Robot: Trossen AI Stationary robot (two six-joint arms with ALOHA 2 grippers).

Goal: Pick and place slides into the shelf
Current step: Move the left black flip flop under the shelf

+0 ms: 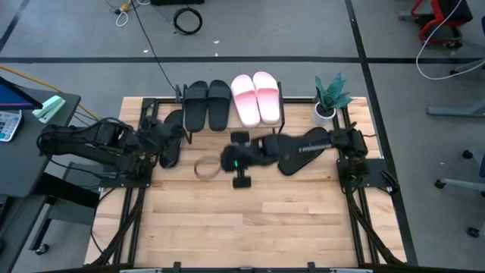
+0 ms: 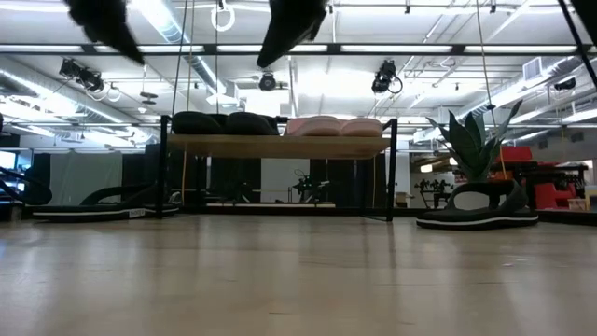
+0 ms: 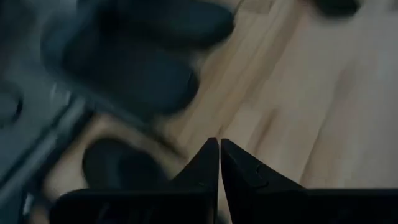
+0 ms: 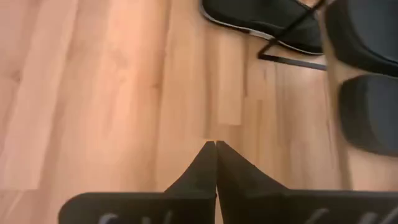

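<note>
Nearest, bare table (image 1: 250, 227), nothing in the way. Mid-table, right gripper (image 1: 231, 160), fingers pressed together, empty; left gripper (image 1: 176, 136) by the shelf's left end, fingers all but shut, empty too. Two black slides still down: one at left (image 1: 171, 146), one at right (image 1: 303, 151), partly under the right arm. Probably light, rubbery, flexible; best pinched across the wide strap. Farther back, shelf (image 2: 280, 145) carrying two black slides (image 1: 206, 104) and two pink (image 1: 256, 97), little room left on top. Potted plant (image 1: 329, 98) close beside its right end, easily knocked.
</note>
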